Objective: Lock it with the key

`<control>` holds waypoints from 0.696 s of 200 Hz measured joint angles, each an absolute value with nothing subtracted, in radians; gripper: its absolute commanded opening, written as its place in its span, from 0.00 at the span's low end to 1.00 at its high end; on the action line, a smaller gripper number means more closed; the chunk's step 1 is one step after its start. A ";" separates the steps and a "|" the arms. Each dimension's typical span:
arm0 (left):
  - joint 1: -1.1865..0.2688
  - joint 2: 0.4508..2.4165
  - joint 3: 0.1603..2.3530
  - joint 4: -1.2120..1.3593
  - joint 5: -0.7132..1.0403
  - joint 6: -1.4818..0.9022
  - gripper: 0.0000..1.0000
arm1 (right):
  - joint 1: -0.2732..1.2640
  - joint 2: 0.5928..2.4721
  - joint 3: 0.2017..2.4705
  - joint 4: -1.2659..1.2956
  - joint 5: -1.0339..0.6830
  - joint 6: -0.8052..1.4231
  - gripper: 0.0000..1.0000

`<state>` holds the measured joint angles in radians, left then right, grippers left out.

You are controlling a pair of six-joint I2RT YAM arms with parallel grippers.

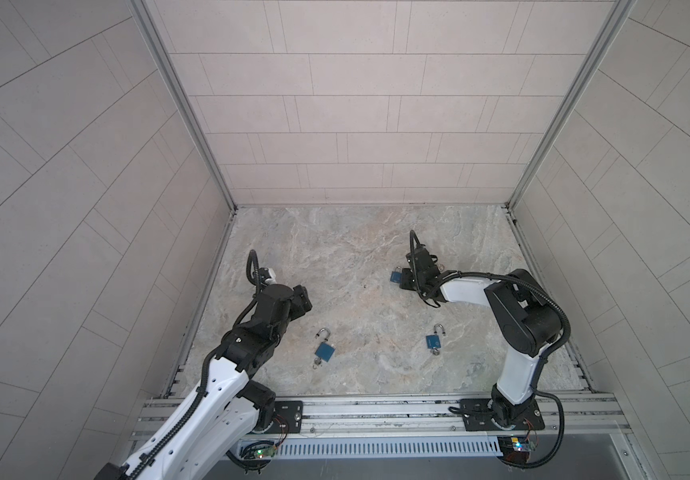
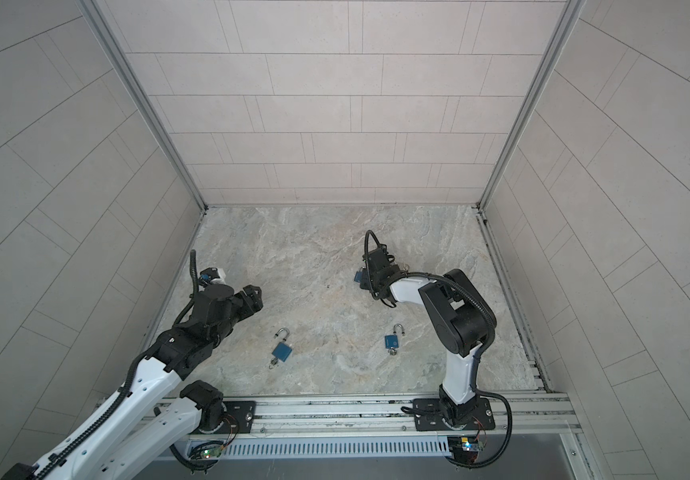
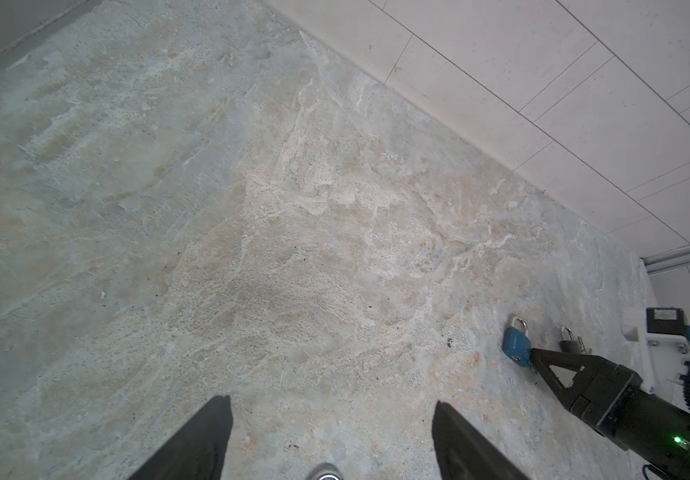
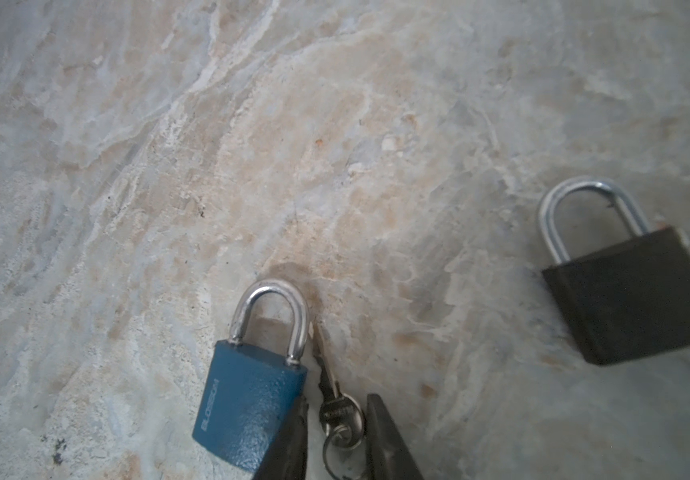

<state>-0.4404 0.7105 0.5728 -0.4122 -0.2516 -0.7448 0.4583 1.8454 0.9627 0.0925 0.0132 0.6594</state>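
**A:** Right of the stone surface's (image 1: 356, 249) middle, what has the right gripper (image 4: 337, 397) got?

**B:** Nothing clamped. Its jaws stand narrowly parted, one on each side of the key (image 4: 341, 411). The key lies flat on the stone with a sliver of gap either way.

**A:** And the lock?

**B:** The blue padlock (image 4: 248, 407) lies just beside the key, shackle seated in its body. A dark padlock (image 4: 634, 295) lies apart from it, on the side toward the right edge.

**A:** The other arm?

**B:** The left gripper (image 3: 331, 401) hangs near the left edge, jaws wide, holding nothing.

**A:** Anything nearer the front edge?

**B:** A second blue padlock (image 1: 325, 351) and a third blue padlock (image 1: 433, 341), well apart, and their shackles look sprung.
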 measured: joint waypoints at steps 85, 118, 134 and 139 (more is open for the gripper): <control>-0.440 0.739 0.571 -0.461 -0.325 -0.768 0.91 | 0.466 1.771 0.978 -0.051 0.018 0.635 1.00; -0.440 0.739 0.556 -0.471 -0.329 -0.785 0.96 | 0.469 1.654 0.978 -0.141 0.020 0.623 0.99; -0.440 0.742 0.546 -0.471 -0.317 -0.795 0.98 | 0.475 1.584 0.978 -0.189 0.021 0.613 1.00; -0.440 0.745 0.544 -0.470 -0.310 -0.798 0.98 | 0.479 1.555 0.978 -0.208 0.023 0.608 1.00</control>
